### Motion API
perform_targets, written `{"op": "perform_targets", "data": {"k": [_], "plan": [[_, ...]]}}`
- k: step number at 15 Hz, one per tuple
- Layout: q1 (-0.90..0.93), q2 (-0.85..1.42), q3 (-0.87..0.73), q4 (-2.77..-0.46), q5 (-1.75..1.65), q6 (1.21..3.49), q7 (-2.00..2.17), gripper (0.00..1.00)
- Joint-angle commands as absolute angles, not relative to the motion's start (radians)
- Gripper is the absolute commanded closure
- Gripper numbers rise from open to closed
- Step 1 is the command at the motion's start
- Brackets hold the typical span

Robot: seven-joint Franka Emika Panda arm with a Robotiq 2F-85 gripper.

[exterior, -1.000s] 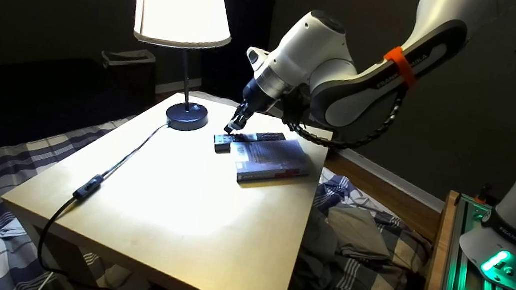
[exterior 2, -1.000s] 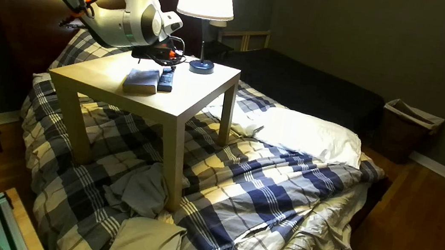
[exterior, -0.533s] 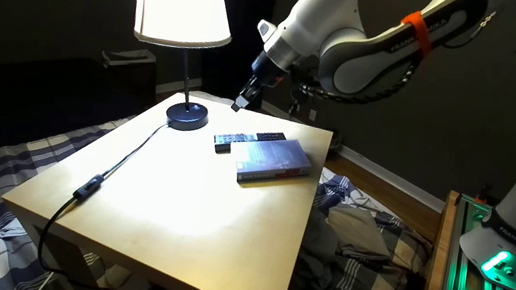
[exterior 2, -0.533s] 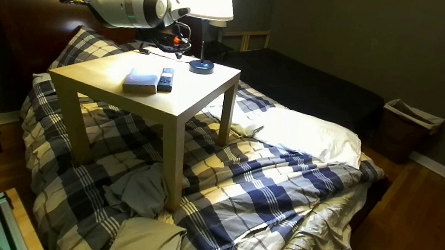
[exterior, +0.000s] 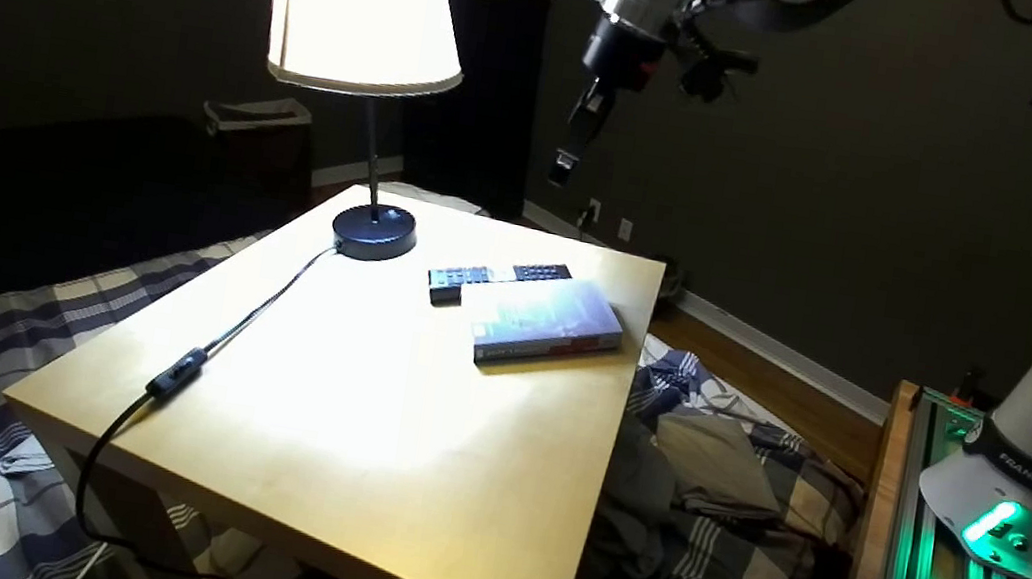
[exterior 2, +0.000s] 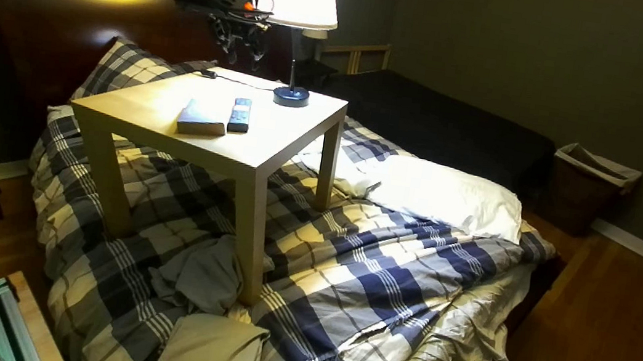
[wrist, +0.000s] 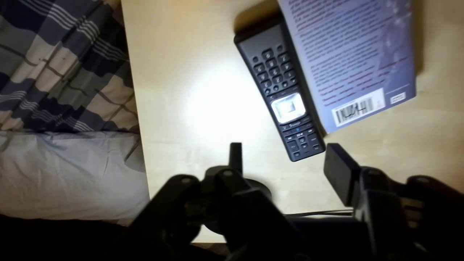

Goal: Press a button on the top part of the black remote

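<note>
Toward far edge of desk (exterior: 388, 514) in an exterior view: black remote (exterior: 498, 276), beside book (exterior: 542, 321). My tool (wrist: 284, 156) hangs wide; depth hard to judge, lowering it spread could clip book.

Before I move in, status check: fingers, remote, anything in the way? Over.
Fingers apart and empty, raised clear. Black remote face up, untouched. Book close along its side, likeliest snag; whether they touch, can't tell.
</note>
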State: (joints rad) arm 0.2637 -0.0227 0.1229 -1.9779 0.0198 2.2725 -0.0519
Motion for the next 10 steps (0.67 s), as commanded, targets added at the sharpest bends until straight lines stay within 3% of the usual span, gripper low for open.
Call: {"op": "perform_targets", "data": {"k": [1,3,10], "plan": [[0.215,-0.14,0.118,-2.035,0.174,2.14,-0.226,0.07],[0.201,-0.185,0.094,-2.046,0.246,2.069,-0.323,0.0],[0.185,-0.176,0.095,-2.012,0.243,2.041,-0.34,0.0]]}}
